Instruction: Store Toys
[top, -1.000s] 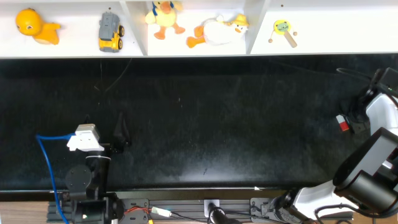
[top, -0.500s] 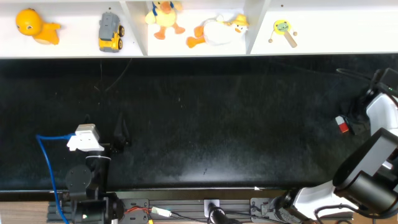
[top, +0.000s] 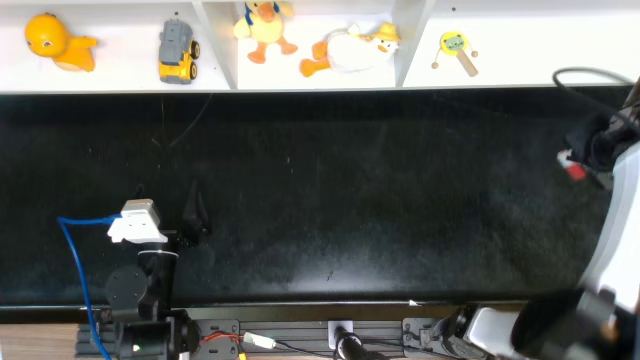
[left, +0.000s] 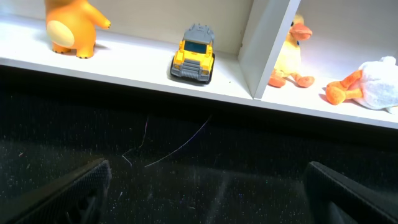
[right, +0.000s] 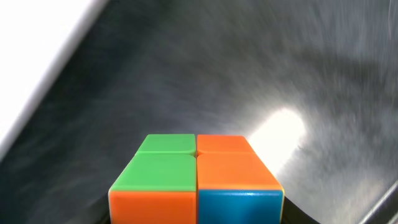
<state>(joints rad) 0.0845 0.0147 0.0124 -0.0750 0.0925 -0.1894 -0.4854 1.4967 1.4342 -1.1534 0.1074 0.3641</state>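
Two fingers of the left hand (left: 205, 202) stand wide apart, low over the black worktop (top: 400, 200), facing the white shelf (top: 320, 85); the right hand (top: 578, 162), near the worktop's right end and partly cut off at the top view's edge, grips a puzzle cube (right: 196, 177) with green, orange and blue faces, its fingers mostly hidden behind it; on the shelf sit an orange dinosaur-like figure, a yellow truck (top: 177, 52), a yellow plush duck (top: 265, 28), a white plush duck (top: 350, 50) and a green rattle (top: 455, 50).

Evenly bright white shelf (top: 300, 82), dim black tabletop (right: 283, 127) carrying one glare patch.
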